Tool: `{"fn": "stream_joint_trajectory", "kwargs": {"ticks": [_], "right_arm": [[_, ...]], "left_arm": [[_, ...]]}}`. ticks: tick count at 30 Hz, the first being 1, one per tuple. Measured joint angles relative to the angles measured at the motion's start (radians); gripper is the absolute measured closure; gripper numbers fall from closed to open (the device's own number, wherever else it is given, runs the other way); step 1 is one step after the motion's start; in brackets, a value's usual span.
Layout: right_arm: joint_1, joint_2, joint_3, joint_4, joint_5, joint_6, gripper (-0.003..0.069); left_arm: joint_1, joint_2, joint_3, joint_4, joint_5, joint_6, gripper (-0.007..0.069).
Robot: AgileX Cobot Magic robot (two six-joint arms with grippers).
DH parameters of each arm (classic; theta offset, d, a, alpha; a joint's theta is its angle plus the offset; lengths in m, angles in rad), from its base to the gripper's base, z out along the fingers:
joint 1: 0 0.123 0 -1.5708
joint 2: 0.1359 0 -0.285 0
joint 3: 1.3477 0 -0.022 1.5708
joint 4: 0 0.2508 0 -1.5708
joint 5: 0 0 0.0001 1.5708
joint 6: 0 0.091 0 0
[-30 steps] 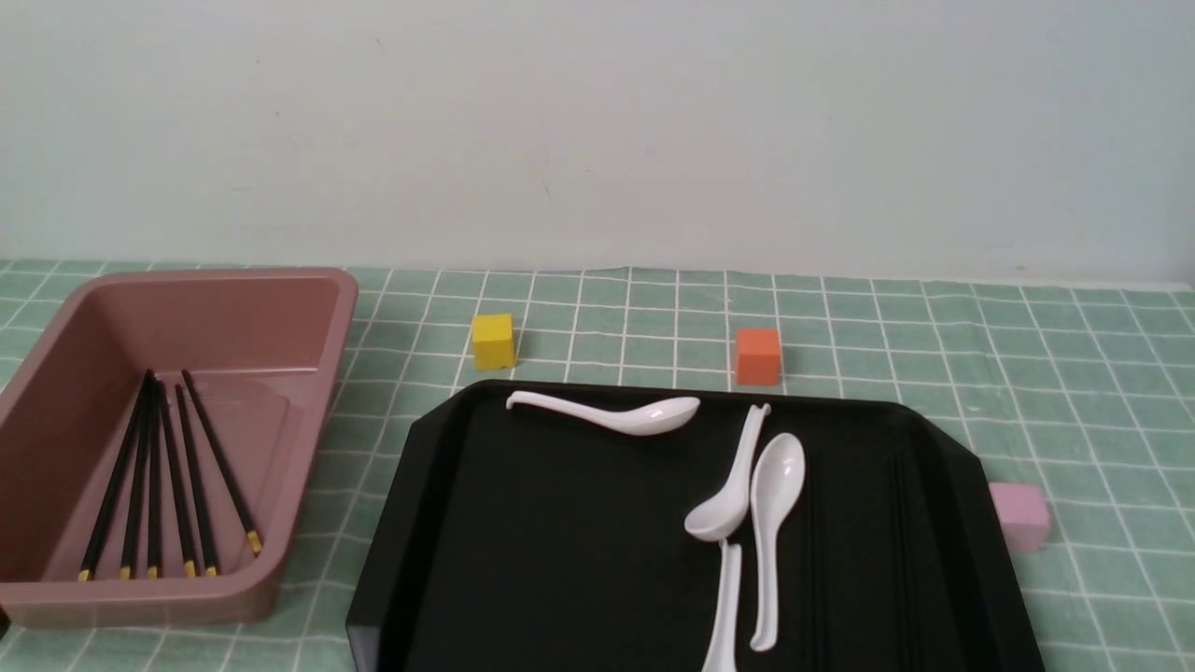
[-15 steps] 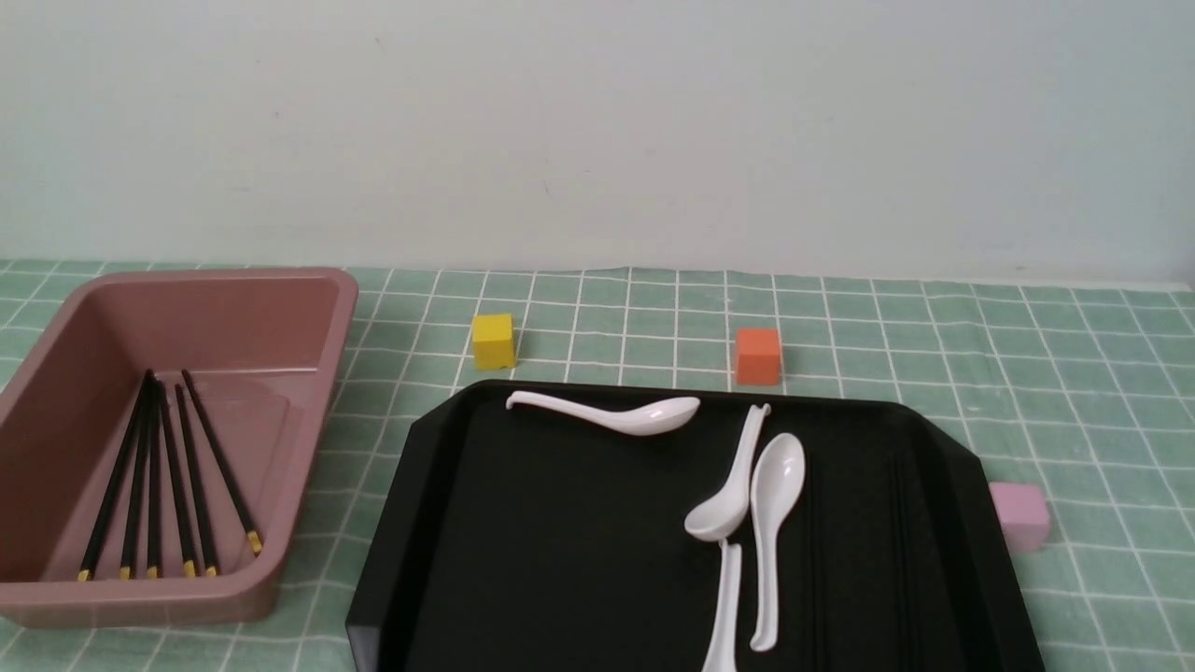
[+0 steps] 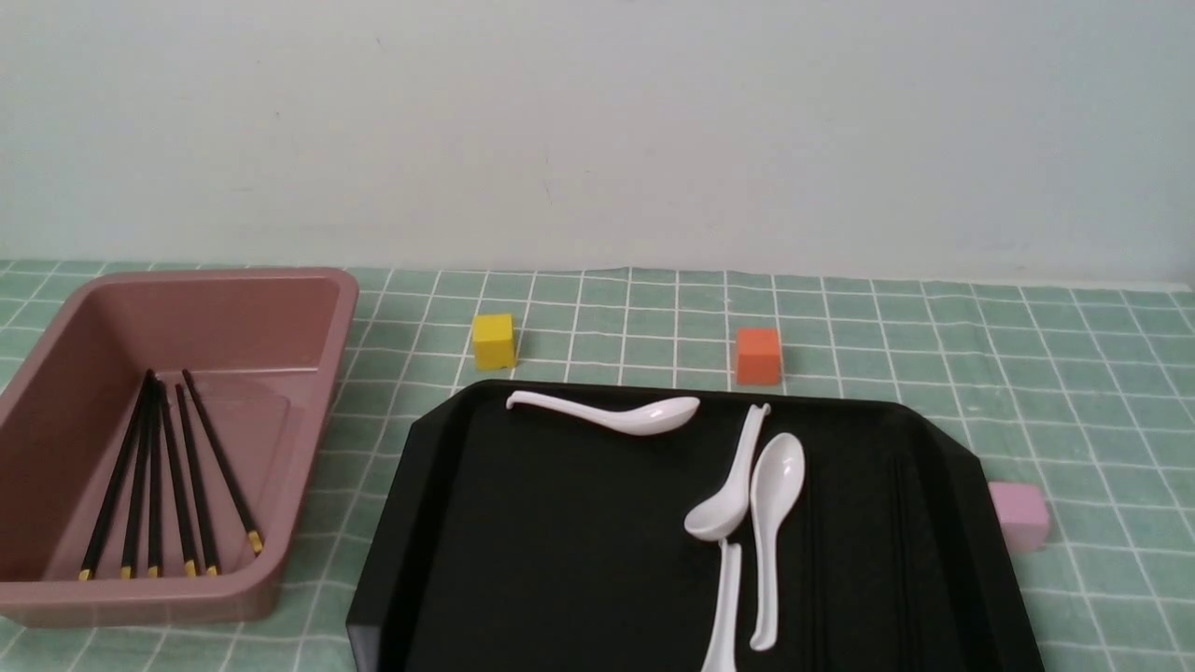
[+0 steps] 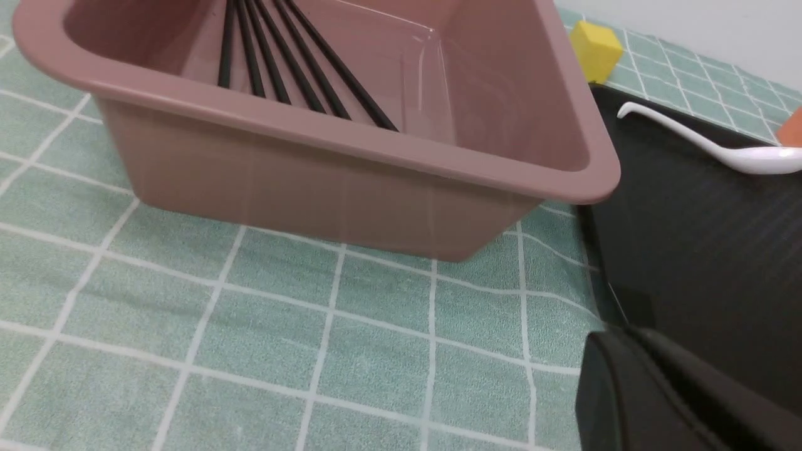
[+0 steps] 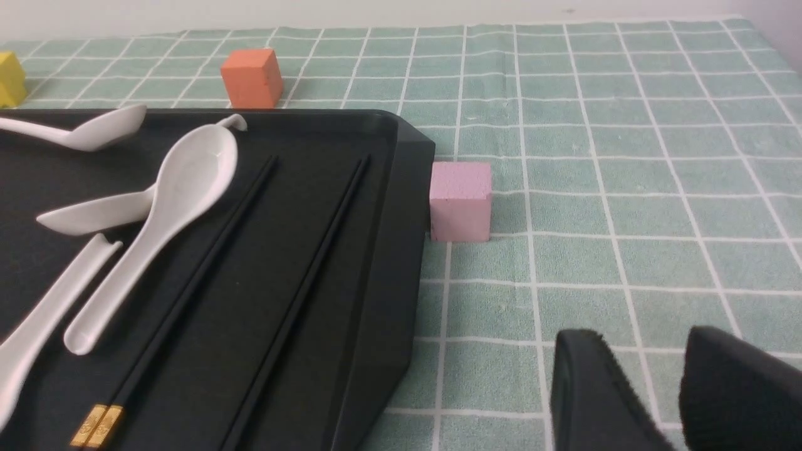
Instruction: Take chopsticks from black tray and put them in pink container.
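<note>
Green checked cloth [image 3: 934,355]; spoons [image 5: 156,207] crowd tray chopsticks [image 5: 207,275]; right claw [image 5: 673,388] slightly open, empty.

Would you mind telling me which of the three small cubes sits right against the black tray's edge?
The pale pink cube, beside the black tray at its right rim. The yellow cube and orange cube stand apart, beyond its far edge.

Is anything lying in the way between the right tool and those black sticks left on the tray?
Only the tray's low rim. The right tool hangs over the tablecloth outside it; the chopsticks lie just inside, with the white spoons beyond them and the pink cube off to the side.
</note>
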Motion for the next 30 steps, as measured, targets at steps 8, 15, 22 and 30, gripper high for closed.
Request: {"fn": "stream_joint_trajectory", "kwargs": {"ticks": [8, 15, 22, 30], "right_arm": [[0.000, 0.000, 0.000, 0.000, 0.000, 0.000, 0.0419], [0.000, 0.000, 0.000, 0.000, 0.000, 0.000, 0.0419], [0.000, 0.000, 0.000, 0.000, 0.000, 0.000, 0.0419], [0.000, 0.000, 0.000, 0.000, 0.000, 0.000, 0.0419]], "left_arm": [[0.000, 0.000, 0.000, 0.000, -0.001, 0.000, 0.0617], [0.000, 0.000, 0.000, 0.000, -0.001, -0.001, 0.0609], [0.000, 0.000, 0.000, 0.000, -0.001, -0.001, 0.0607], [0.000, 0.000, 0.000, 0.000, -0.001, -0.001, 0.0602]]}}
